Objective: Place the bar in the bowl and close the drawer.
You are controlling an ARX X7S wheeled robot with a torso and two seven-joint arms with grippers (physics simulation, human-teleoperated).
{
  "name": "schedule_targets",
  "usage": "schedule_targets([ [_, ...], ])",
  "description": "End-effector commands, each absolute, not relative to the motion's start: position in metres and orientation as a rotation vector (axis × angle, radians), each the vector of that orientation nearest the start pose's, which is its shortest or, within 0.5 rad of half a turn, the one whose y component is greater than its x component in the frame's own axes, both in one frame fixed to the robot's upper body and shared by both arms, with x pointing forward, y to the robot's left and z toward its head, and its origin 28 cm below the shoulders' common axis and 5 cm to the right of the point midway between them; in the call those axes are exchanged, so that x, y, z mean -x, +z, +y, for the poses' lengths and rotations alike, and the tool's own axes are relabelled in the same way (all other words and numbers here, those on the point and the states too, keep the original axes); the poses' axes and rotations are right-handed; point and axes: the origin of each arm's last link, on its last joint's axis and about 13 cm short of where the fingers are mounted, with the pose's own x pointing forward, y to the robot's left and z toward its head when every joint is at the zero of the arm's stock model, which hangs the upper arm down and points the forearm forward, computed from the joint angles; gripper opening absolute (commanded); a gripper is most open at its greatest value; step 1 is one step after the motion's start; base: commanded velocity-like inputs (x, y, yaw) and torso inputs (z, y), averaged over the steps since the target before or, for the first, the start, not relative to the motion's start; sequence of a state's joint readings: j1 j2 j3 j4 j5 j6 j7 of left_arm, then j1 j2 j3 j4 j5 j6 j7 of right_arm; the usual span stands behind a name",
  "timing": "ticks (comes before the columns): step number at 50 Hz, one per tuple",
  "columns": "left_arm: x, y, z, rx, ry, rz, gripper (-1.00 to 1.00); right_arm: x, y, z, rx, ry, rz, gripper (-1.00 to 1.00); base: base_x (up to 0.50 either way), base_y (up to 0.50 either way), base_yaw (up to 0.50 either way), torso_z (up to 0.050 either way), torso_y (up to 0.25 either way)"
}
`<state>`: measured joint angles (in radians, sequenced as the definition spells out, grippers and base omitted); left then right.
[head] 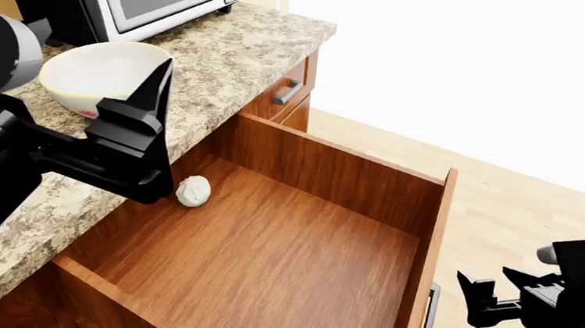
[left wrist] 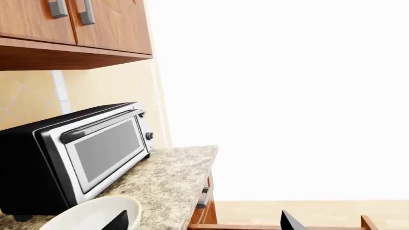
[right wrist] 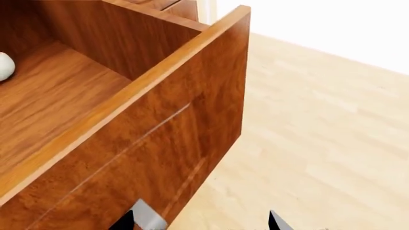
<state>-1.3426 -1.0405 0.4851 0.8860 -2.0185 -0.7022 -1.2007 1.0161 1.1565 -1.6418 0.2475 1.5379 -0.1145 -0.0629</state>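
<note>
The bar (head: 193, 191), a small white lump, lies on the floor of the open drawer (head: 427, 245) near its left wall; it also shows at the edge of the right wrist view (right wrist: 3, 66). The white bowl (head: 96, 74) stands on the counter in front of the toaster oven, and shows in the left wrist view (left wrist: 96, 213). My left gripper (head: 150, 114) is open and empty, above the counter edge between bowl and bar; in its own view (left wrist: 204, 225) one finger hangs over the bowl. My right gripper (head: 473, 301) is open, just outside the drawer front (right wrist: 160, 143) by its grey handle (right wrist: 148, 218).
A black and silver toaster oven (left wrist: 83, 153) stands at the back of the granite counter (head: 239, 50). A narrower shut drawer (head: 286, 91) sits beyond the open one. Upper cabinets (left wrist: 76, 24) hang above. Light wooden floor (head: 519, 205) lies to the right.
</note>
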Motion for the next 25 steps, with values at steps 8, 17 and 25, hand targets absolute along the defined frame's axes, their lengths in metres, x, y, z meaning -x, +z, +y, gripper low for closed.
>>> schedule_targets([
  [8, -0.139, 0.318, 0.228, -0.125, -0.225, -0.174, 1.00, -0.251, 0.090, -0.272, 0.009, 0.303, 0.536, 1.00, 0.00, 0.00, 0.00, 0.000, 0.000],
  [17, -0.139, 0.317, 0.229, -0.123, -0.223, -0.174, 1.00, -0.262, 0.084, -0.264, 0.011, 0.310, 0.578, 1.00, 0.00, 0.00, 0.00, 0.000, 0.000],
  [25, -0.139, 0.317, 0.230, -0.123, -0.221, -0.173, 1.00, -0.272, 0.075, -0.254, 0.015, 0.323, 0.606, 1.00, 0.00, 0.00, 0.00, 0.000, 0.000],
])
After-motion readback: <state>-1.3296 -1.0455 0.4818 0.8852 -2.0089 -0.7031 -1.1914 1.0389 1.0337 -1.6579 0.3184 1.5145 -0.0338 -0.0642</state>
